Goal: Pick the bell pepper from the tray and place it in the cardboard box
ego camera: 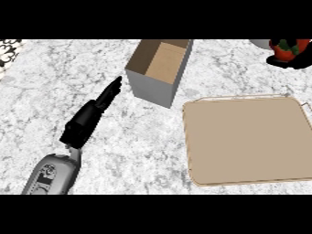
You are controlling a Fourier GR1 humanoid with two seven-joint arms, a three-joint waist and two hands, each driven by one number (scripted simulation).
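Red bell pepper (284,49) clutched in right robot hand (300,58) beyond tray (253,141); left robot hand (97,109) straight-fingered beside cardboard box (155,73).

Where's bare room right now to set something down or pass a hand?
The tray is bare. Open counter lies left of the cardboard box, around the left hand, and below the box. It is crowded at top right, where the right hand holds the bell pepper.

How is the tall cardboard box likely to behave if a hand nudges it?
The cardboard box stands tall, narrow and open-topped, so a high push would probably tip it. It looks empty, so likely light and apt to slide on the smooth counter. The left hand points at its side.
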